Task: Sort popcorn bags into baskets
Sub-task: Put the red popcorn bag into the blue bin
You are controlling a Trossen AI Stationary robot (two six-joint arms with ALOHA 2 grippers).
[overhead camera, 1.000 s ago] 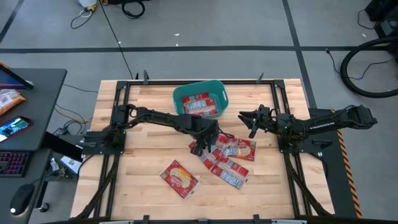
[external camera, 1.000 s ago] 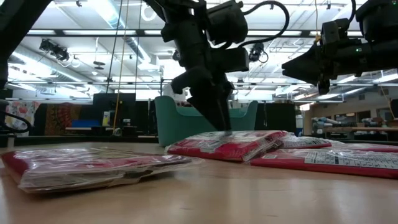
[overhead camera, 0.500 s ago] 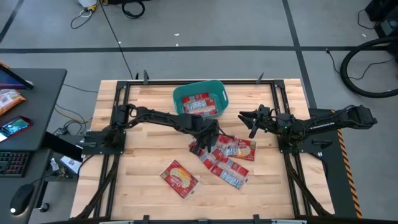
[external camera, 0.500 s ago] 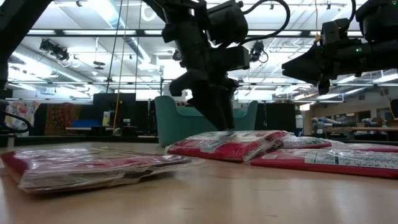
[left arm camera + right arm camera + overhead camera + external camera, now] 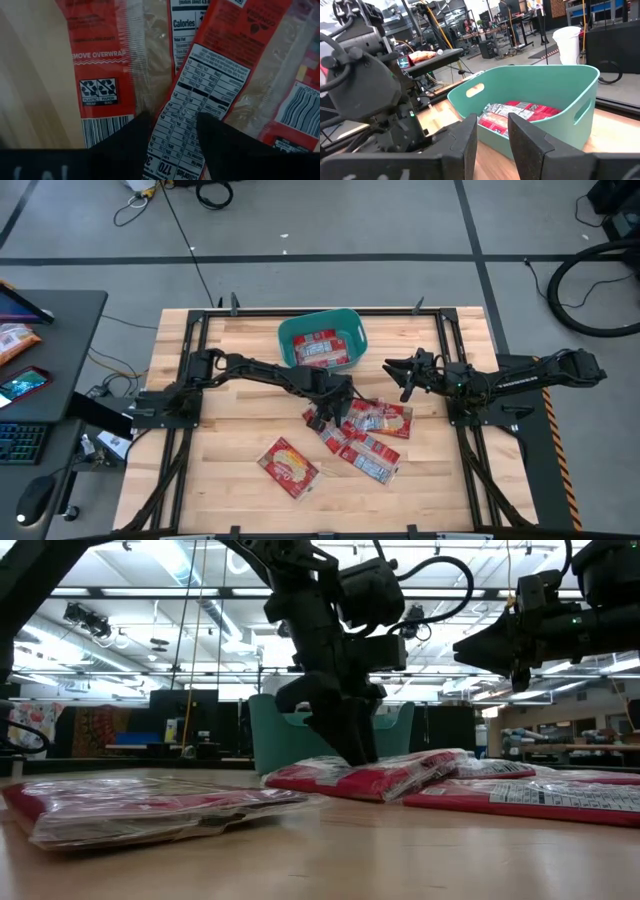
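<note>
The left gripper (image 5: 331, 402) is down on the pile of popcorn bags (image 5: 360, 430) near the middle of the table (image 5: 230, 430), its fingers spread to either side of the edge of one red bag (image 5: 200, 95); in the left wrist view the two dark fingertips (image 5: 125, 142) straddle that bag's white nutrition panel, and whether they press the plastic cannot be told; from table height the fingers meet the top of the nearest bag (image 5: 365, 778), whose wrapper is rumpled around them; more bags lie overlapped just beyond and to the right of this gripper, and one bag (image 5: 289, 465) lies alone, well apart, nearer the front edge of the table; the teal basket (image 5: 346, 322) stands behind the gripper toward the far edge of the table, with bags (image 5: 322, 348) already lying flat inside it; the right gripper (image 5: 404, 372) hangs above the table to the right of the basket, clear of the pile, its fingers (image 5: 465, 145) slightly parted and holding nothing; ahead of it the right wrist view shows the basket's handle slot and the red bags within.
</note>
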